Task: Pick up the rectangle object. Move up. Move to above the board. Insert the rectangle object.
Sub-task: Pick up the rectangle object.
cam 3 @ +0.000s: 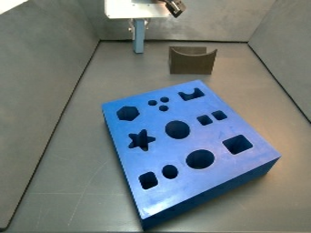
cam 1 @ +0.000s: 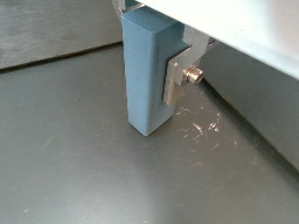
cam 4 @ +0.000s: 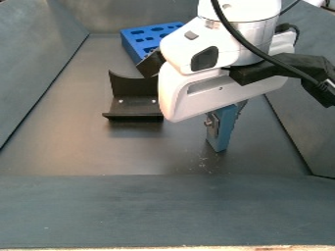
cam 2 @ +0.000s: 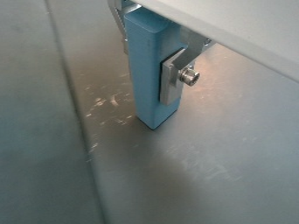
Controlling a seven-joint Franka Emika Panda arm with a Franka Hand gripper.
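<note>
Wrist views: the pincer [cam 1: 163, 66] is clamped on the rectangle object [cam 1: 149, 74], which stands upright. One silver finger [cam 1: 177, 77] lies flat against the bar's side face, with a bolt head beside it. The opposite finger is hidden behind the bar. The bar's lower end [cam 2: 155, 118] sits at or just above the grey bench [cam 2: 211, 184]; contact cannot be settled from here. Light scuff marks show on the bench just beside it.

Side views: the pincer [cam 3: 136, 25] and bar [cam 3: 137, 36] are at the back of the enclosure, just left of centre, well apart from the board [cam 3: 183, 146], which lies nearer and to the right. The fixture [cam 3: 190, 60] stands between them, far centre. From the opposite side, the bar [cam 4: 224, 127] hangs below the white pincer body [cam 4: 220, 118], its tip near the bench.

Assessment: the pick-up appears complete; the lift is in hand or about to start. The next move calls for a straight vertical rise, then travel over the board, clearing the fixture.
</note>
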